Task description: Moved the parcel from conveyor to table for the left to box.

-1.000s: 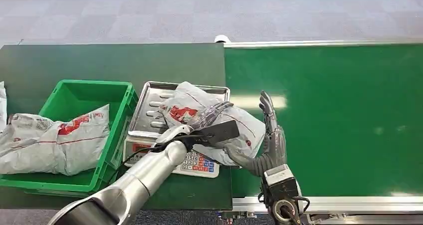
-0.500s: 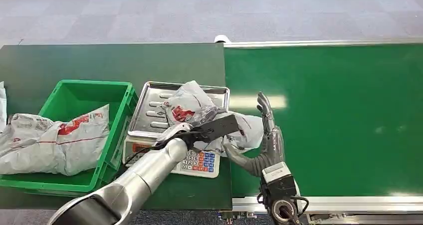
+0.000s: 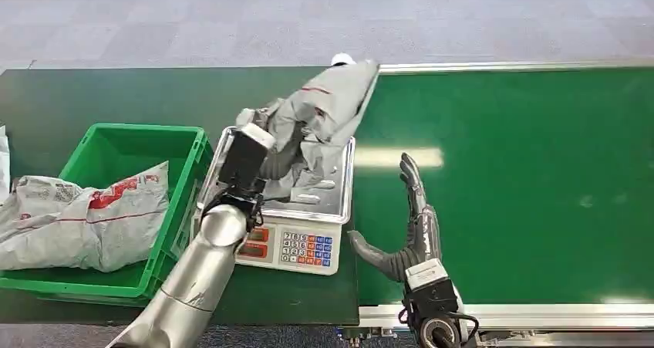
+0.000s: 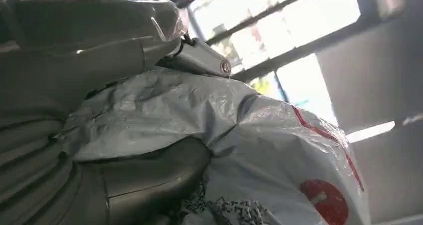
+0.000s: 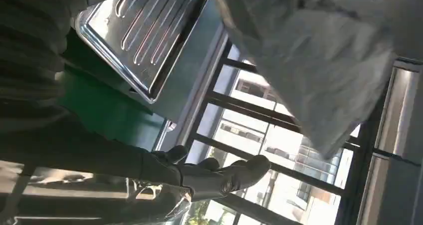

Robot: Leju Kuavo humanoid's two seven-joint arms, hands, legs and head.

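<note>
Boxing is the step in hand, judging by how things lie: the parcel [image 3: 324, 120] is off the conveyor [image 3: 509, 178] and up in the air over the scale [image 3: 287, 201], gripped by the left hand [image 3: 266, 159]. That hand's fingers are clamped into the lower folds of the grey bag, and the left wrist view shows the thick thumb [image 4: 149, 172] pressed up under the crumpled plastic with the bag [image 4: 239, 135] draped over it (the darker fingers are buried in the folds there, so their exact lie cannot be told). Most of the parcel stands above and beyond the fingers, its top end leaning toward the far edge of the table [image 3: 154, 93], clear of the steel pan below.

The right hand [image 3: 409, 228] holds nothing; it rests at the near edge of the belt, fingers apart and stretched forward, thumb out to the side.

The next move likely calls for carrying the bag leftward over the green crate [image 3: 123, 147], where another parcel [image 3: 85, 217] already lies half over the rim, then loosening the grip.
</note>
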